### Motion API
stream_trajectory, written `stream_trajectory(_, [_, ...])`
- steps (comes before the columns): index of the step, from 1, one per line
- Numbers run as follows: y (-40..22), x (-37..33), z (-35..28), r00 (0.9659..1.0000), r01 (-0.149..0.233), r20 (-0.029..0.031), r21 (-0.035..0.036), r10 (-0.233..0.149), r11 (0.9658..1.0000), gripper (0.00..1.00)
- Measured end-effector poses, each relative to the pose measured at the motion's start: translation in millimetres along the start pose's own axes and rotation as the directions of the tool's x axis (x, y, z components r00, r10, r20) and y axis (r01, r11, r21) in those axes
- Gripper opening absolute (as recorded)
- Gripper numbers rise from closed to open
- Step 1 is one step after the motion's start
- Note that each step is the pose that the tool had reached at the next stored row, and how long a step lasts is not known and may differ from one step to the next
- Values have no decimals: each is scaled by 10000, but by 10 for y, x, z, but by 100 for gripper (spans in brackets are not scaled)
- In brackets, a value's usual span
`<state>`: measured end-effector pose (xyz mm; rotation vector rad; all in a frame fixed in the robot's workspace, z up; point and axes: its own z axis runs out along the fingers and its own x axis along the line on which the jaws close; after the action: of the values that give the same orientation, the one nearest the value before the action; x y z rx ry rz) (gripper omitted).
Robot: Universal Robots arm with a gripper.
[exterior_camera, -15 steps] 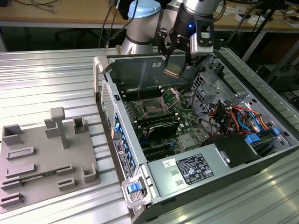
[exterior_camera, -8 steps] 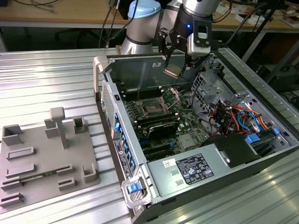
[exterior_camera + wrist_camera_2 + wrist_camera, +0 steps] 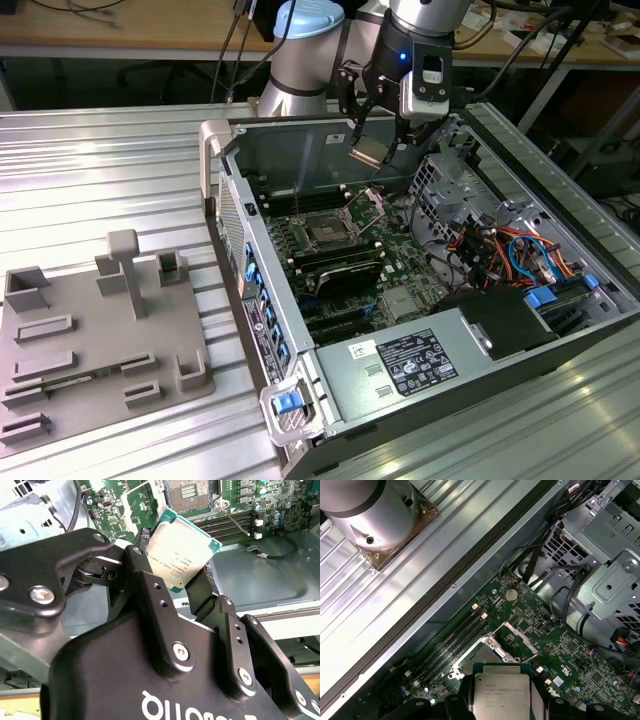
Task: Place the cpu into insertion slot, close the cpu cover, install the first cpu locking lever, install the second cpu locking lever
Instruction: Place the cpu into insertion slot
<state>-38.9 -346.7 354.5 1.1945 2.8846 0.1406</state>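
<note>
Tool [image 3: 172, 569] clamped on cpu [image 3: 182, 550]: flat square chip, silvery top, greenish rim.

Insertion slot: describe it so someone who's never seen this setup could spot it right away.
Look inside the open computer case, at the green circuit board on its floor. The insertion slot is the square, silver-rimmed socket with a dark centre, unlike the long black memory slots beside it.

The cpu [image 3: 182, 550], in the tool [image 3: 173, 563], hangs over the board [image 3: 400, 242] near the insertion slot [image 3: 328, 229]
</note>
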Motion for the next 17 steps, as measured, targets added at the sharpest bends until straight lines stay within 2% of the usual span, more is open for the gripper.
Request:
stream_trajectory(9, [0,0,1,10000,-44,4,-2,44,10000,55])
stream_trajectory(12, [-1,0,4,9993,-379,33,-10,379,9993,55])
stream_trajectory(13, [-1,0,8,9964,-848,75,-21,848,9964,55])
stream_trajectory(15, [-1,0,11,9918,-1275,113,-33,1276,9918,55])
stream_trajectory(17, [-1,0,15,9852,-1705,150,-47,1705,9853,55])
